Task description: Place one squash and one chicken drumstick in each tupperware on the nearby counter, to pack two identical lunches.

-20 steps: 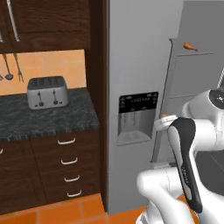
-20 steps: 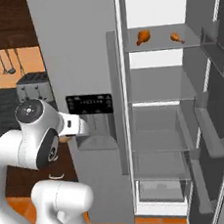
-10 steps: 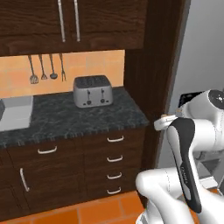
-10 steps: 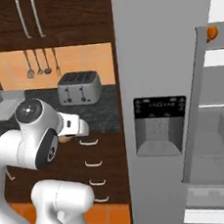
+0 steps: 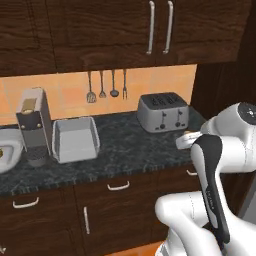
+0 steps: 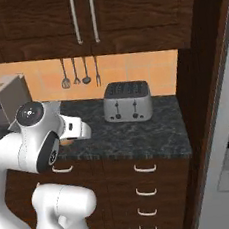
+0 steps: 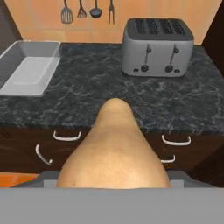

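The hand point(image 7: 113, 186) is clamped on a tan, pear-shaped squash point(image 7: 114, 148), which bulks large in the hand view and hides the fingers, its narrow end pointing away toward the desk point(image 7: 109, 94). The hand is raised in front of the desk's edge, not over it. Ahead of the hand and off to its left, on the dark marbled top, sits the grey rectangular tray point(image 7: 29, 68), upright, with nothing visible inside it. Ahead and a little to the right stands a silver four-slot toaster point(image 7: 157, 46), near the back wall. Beyond both, kitchen utensils point(image 7: 87, 9) hang in a row on the orange tiled wall. Below the hand, under the desk's front edge, are dark wood drawers with curved silver handles point(image 7: 66, 137). In the left base view the tray point(image 5: 75, 139) sits just beside a tall boxy coffee machine point(image 5: 34, 125), and farther left, at the picture's edge, part of a white round tub point(image 5: 7, 152) shows; what lies in it cannot be made out. From the base cameras the white arm point(image 5: 220, 150) is folded near the desk's front, and the hand itself is visible at the end of the arm there. Dark wall cabinets point(image 6: 83, 17) hang above the desk.
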